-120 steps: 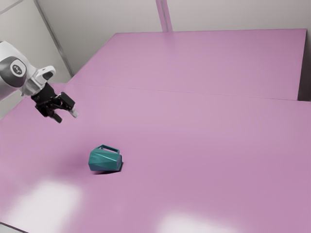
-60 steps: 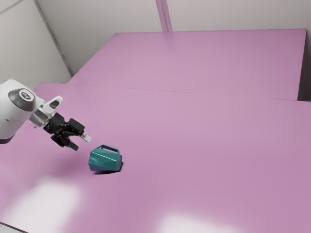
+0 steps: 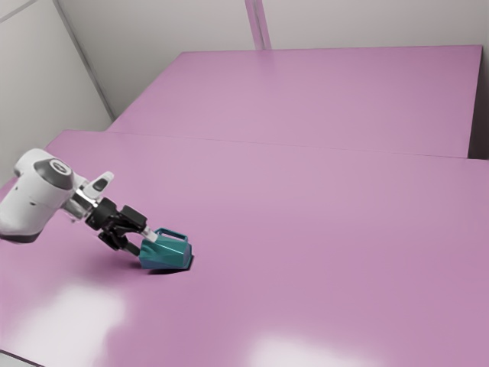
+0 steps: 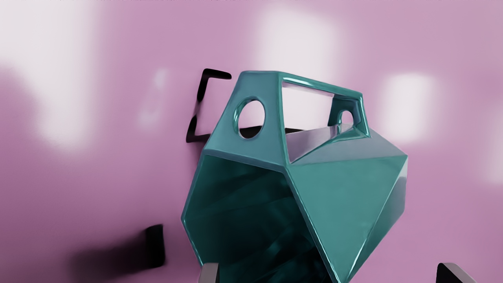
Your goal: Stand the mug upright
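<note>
Hold the black two-finger gripper [image 3: 143, 242] open, fingertips wide apart, at the mouth end of the glossy teal faceted mug [image 3: 170, 258]. In the wrist view, see one fingertip [image 4: 209, 274] overlapping the mouth and the other beside the mug, apart from it in that view. Cannot tell about touching. Behind the gripper, see the white and grey arm [image 3: 34, 202], coming from the exterior view's left.

Find the mug lying on its side on the shiny pink table [image 3: 306, 229], well apart from the near table edge [image 3: 23, 358] in the exterior view's lower left corner. Toward the exterior view's right, and also toward the back, see wide room for moving. Past the thin back line, see a second pink surface [image 3: 328, 92], then the pale wall [image 3: 153, 30].

Read the long axis as lying nearly along the table, with mouth toward the gripper and base toward the exterior view's right. On the upper side, see the angular handle [image 4: 261, 88], pointing up.

On the arm, notice a round emblem [image 3: 59, 167], too small for reading.
</note>
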Controlling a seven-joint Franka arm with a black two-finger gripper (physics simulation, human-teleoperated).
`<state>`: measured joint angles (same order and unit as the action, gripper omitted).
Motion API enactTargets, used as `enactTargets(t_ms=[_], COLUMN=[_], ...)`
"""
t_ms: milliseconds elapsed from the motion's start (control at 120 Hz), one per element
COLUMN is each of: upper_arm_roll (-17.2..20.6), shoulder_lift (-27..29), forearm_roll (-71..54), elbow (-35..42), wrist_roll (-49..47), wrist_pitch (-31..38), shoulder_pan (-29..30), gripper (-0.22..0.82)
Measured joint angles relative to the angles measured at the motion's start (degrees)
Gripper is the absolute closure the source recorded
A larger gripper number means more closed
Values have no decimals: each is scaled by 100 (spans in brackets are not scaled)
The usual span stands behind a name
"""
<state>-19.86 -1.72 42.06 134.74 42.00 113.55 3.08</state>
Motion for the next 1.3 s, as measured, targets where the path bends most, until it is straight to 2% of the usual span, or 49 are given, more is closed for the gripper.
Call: enactTargets(t_ms=[292,333,508,733,1108,1300], upper_arm_roll=[0,0,0,4,79,135], shoulder_lift=[-276,-283,-268,-209,286,114], forearm_roll=[656,713,820,836,826,10], elbow=[-21,-19,-16,-24,-98,-788], wrist_roll=[486,540,732,916,978,806], wrist_pitch=[27,30,37,53,186,553], shoulder_pan=[-223,-239,-234,-270,-886,-1194], gripper=[2,8,47,69,77,77])
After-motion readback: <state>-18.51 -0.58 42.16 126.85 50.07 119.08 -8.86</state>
